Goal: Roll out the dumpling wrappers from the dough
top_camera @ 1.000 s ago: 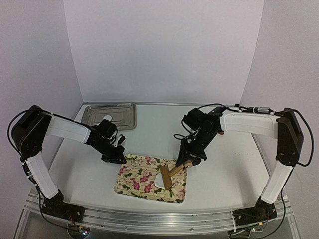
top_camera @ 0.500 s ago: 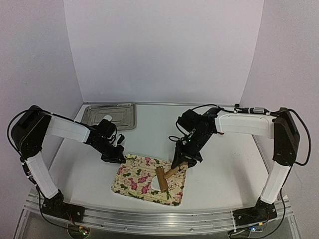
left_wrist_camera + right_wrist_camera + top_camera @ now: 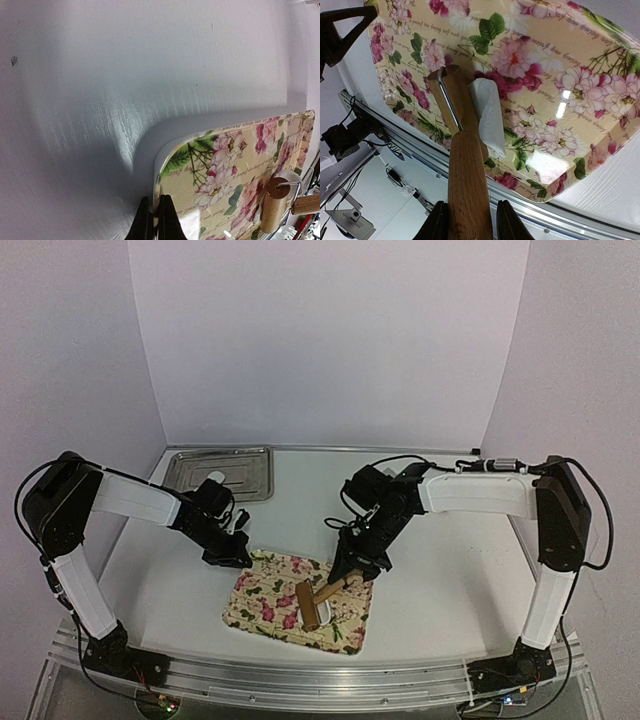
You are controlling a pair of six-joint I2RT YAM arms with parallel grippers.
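A floral tray (image 3: pixel 262 592) lies on the table near the front. On it a wooden rolling pin (image 3: pixel 311 606) presses a white piece of dough (image 3: pixel 487 112), which sticks out beside the roller (image 3: pixel 451 95). My right gripper (image 3: pixel 469 220) is shut on the pin's handle (image 3: pixel 467 175), at the tray's far right side (image 3: pixel 347 573). My left gripper (image 3: pixel 154 220) is shut on the tray's rim (image 3: pixel 156 175) at its far left corner (image 3: pixel 238 558). In the left wrist view the roller's end (image 3: pixel 273 206) shows at the lower right. A small white dumpling wrapper (image 3: pixel 217 477) lies in the metal pan.
A shallow metal pan (image 3: pixel 250 465) stands at the back left of the table. The purple walls close in behind and on both sides. The aluminium rail (image 3: pixel 320 680) with the arm bases runs along the front edge.
My right gripper has pushed the rolling pin leftward across the tray, over the dough. The left gripper has stayed on the tray's corner.
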